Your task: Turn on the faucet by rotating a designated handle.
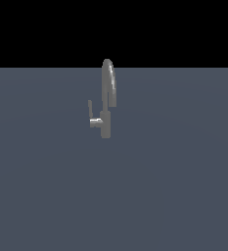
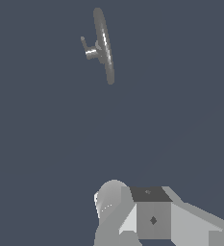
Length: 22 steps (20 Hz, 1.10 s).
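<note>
The faucet [image 1: 105, 125] is a small grey metal tap standing on the flat grey floor in the middle of the exterior view. Its tall narrow arched spout [image 1: 109, 81] rises from a short post. The handle [image 1: 90, 109] is a thin grey lever standing upright on a short horizontal stub [image 1: 95, 122], on the exterior view's left of the post. The wrist view looks at the faucet [image 2: 104, 45] from above and far off, with the handle [image 2: 83, 44] beside it. No gripper fingers show in either view.
A white and grey blocky part of the robot arm [image 2: 152, 216] fills the lower edge of the wrist view, well apart from the faucet. The grey floor [image 1: 174, 186] stretches around the faucet; above it the background is black.
</note>
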Each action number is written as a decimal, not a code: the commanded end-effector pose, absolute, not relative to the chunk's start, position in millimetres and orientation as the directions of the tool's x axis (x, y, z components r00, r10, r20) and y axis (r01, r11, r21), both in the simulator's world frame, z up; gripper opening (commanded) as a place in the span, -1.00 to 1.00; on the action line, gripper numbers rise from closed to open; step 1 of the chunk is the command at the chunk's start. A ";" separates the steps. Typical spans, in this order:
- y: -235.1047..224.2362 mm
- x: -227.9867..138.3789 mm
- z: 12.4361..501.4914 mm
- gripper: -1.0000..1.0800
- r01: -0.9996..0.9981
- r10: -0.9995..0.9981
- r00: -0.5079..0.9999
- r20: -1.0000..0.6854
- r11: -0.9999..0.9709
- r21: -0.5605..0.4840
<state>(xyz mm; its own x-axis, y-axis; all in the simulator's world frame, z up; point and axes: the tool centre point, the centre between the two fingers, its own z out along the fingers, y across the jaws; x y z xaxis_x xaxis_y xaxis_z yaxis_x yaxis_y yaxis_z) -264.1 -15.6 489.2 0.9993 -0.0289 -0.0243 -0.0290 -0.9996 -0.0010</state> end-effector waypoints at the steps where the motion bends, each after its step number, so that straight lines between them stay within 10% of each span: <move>1: -15.6 -264.1 489.2 -1.00 -0.029 -0.029 0.999 -0.024 -1.000 -0.001; 22: 33.9 -252.1 434.3 -1.00 -0.226 -0.220 0.971 0.090 -0.973 0.052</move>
